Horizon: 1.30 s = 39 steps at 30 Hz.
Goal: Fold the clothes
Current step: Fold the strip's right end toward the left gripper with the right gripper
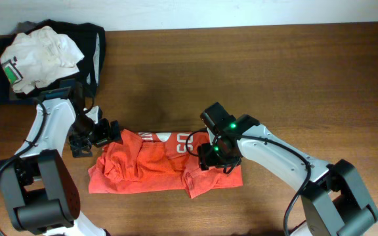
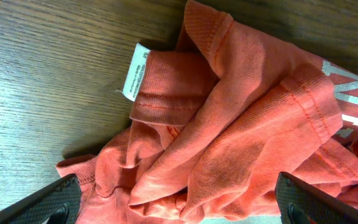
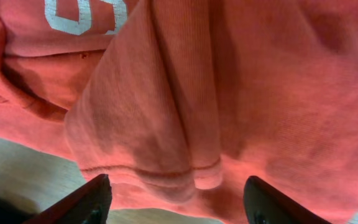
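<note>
An orange-red shirt [image 1: 163,167] with white lettering lies crumpled near the table's front edge. My left gripper [image 1: 100,134] is open at the shirt's left end, jaws wide apart over bunched cloth [image 2: 229,143] with a white label [image 2: 135,71]. My right gripper [image 1: 215,156] is open over the shirt's right part, jaws spread above a folded hem [image 3: 191,155]. Neither gripper holds cloth.
A pile of clothes, a white garment [image 1: 41,56] on a dark one [image 1: 90,46], lies at the table's back left corner. The wooden table [image 1: 274,72] stretches to the right and back.
</note>
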Tool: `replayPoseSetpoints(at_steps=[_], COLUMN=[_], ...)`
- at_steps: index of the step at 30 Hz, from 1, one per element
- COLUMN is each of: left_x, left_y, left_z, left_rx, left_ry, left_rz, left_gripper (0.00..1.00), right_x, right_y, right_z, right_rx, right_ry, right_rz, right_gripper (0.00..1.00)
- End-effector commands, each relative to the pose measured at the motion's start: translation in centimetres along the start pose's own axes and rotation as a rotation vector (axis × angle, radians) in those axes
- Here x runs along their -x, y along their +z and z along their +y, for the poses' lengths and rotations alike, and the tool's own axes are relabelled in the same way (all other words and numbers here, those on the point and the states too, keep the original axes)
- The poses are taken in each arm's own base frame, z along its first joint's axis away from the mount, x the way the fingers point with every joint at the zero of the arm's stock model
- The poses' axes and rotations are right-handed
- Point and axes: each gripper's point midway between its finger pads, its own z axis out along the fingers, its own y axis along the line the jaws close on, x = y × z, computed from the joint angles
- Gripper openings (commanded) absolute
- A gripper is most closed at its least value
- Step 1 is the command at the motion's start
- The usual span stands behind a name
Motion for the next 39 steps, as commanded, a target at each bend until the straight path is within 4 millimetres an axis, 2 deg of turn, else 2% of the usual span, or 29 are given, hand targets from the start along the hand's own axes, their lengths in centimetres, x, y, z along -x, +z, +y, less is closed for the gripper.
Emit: replayPoseSetpoints(at_steps=[1,6,8,11,13,14,15,16,17,20,21,22,24,25,26,27,29,31,32,33,34,35,36,37,38,39], left_x=[0.0,0.0,0.0,0.0,0.0,0.0,0.0,0.0,0.0,0.0,0.0,0.0,0.0,0.0,0.0,0.0,0.0,-0.3,-0.4,-0.4,-0.4,-0.3,-0.3,-0.3,-0.2,0.0], left_y=[-0.7,-0.7,-0.7,-0.7,-0.7,-0.7,-0.7,-0.7,-0.7,-0.7,-0.7,-0.7,-0.7,-0.7,-0.7,-0.7,-0.7,-0.7,-0.7,-0.7,-0.7,-0.7,-0.7,-0.7,-0.8,-1.0], left_z=[0.0,0.0,0.0,0.0,0.0,0.0,0.0,0.0,0.0,0.0,0.0,0.0,0.0,0.0,0.0,0.0,0.0,0.0,0.0,0.0,0.0,0.0,0.1,0.7,1.9,2.9], left_rx=[0.000,0.000,0.000,0.001,0.000,0.000,0.000,0.000,0.000,0.000,0.001,0.001,0.001,0.001,0.001,0.001,0.001,0.002,0.003,0.003,0.003,0.002,0.003,0.026,0.055,0.051], left_ry=[-0.003,-0.003,-0.004,-0.004,-0.004,-0.004,-0.003,-0.003,-0.003,-0.003,-0.004,-0.004,-0.004,-0.004,-0.004,-0.004,-0.004,-0.006,-0.007,-0.007,-0.007,-0.006,-0.006,-0.015,-0.037,-0.071], left_rz=[-0.021,-0.022,-0.022,-0.022,-0.022,-0.022,-0.022,-0.022,-0.022,-0.020,-0.019,-0.019,-0.019,-0.019,-0.019,-0.019,-0.018,-0.008,-0.003,-0.003,-0.005,-0.006,-0.008,-0.010,-0.014,-0.018], left_gripper=[0.99,0.99,0.99,0.99,0.99,0.99,0.99,0.99,0.99,0.99,0.99,0.99,0.99,0.99,0.99,0.99,0.99,0.99,0.99,0.99,0.99,0.99,0.99,0.99,0.99,0.99], right_x=[-0.5,-1.4,-1.1,-0.3,0.2,0.4,1.0,1.4,2.2,5.2,5.7,6.2,6.9,7.1,7.7,8.3,9.5,10.3,9.6,9.0,8.0,7.4,6.7,6.5,6.4,6.5], right_y=[0.5,1.8,2.1,2.1,1.9,1.8,1.5,1.4,1.2,0.3,0.1,-0.2,-0.5,-0.7,-1.5,-2.8,-6.1,-7.7,-7.4,-6.9,-6.0,-5.2,-4.3,-3.9,-3.9,-4.1], right_z=[0.5,-0.3,-0.2,0.4,0.7,0.9,1.4,2.1,2.8,4.6,5.0,5.4,5.8,6.0,6.3,6.9,7.2,4.0,1.1,0.2,-0.6,-1.0,-1.8,-2.8,-3.4,-4.5], right_rx=[0.036,0.030,0.043,0.071,0.081,0.088,0.105,0.138,0.173,0.252,0.273,0.290,0.308,0.317,0.342,0.402,0.511,0.482,0.436,0.410,0.369,0.327,0.246,0.181,0.156,0.134], right_ry=[0.001,0.018,0.025,0.020,0.014,0.012,0.005,-0.005,0.001,0.056,0.050,0.040,0.027,0.024,0.006,-0.039,-0.069,0.020,0.050,0.080,0.107,0.116,0.123,0.131,0.142,0.171], right_rz=[0.015,0.027,0.009,-0.021,-0.039,-0.046,-0.063,-0.078,-0.105,-0.221,-0.242,-0.263,-0.294,-0.304,-0.313,-0.313,-0.300,-0.278,-0.244,-0.216,-0.175,-0.150,-0.131,-0.129,-0.128,-0.132], right_gripper=[0.60,0.60,0.59,0.37,0.36,0.32,0.14,0.09,0.04,0.04,0.16,0.22,0.25,0.42,0.47,0.59,0.93,0.95,0.81,0.64,0.39,0.30,0.33,0.59,0.92,0.99])
